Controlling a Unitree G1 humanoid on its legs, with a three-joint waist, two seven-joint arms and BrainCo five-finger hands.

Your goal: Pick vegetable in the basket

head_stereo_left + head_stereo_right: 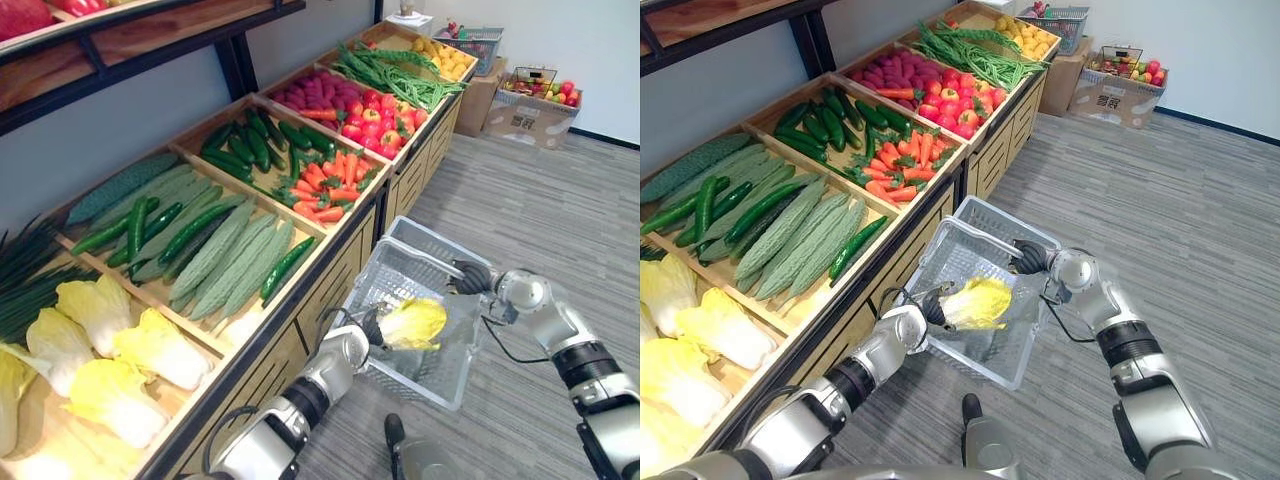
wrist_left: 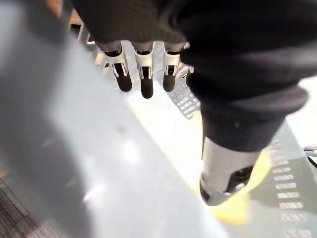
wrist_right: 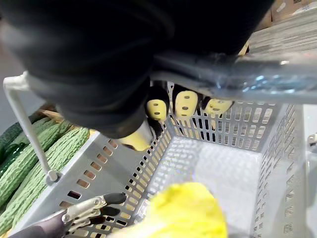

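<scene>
The left hand's fingers (image 2: 143,74) reach out nearly straight, with the thumb (image 2: 223,173) set apart below them. The pale stem end of the yellow cabbage (image 1: 413,322) lies between the two, and the hand is opening to let it go into the basket. The left hand (image 1: 368,328) sits at the basket's near-left rim with its dark cover turned up, and the cabbage's leafy end points across the inside of the basket (image 1: 440,243), over the middle of its floor. Behind the hand, the left forearm slopes down towards the lower left, running along the front edge of the wooden stand (image 1: 330,262).

The right hand's fingers (image 3: 185,104) are curled under the metal handle (image 3: 257,82) and grip it, tips tucked back towards the palm. The right hand (image 1: 470,277) sits above the basket's right rim with its wrist bent, and its arm runs back towards the lower right with the elbow low. The grey slotted basket is held in front of the stand, close to the drawer fronts.

On the stand beside the basket, long green bitter gourds (image 1: 230,260) lie in one compartment. More yellow cabbages (image 1: 110,330) fill the compartment at the stand's near-left corner. Carrots (image 1: 330,185) are in a compartment further along.
</scene>
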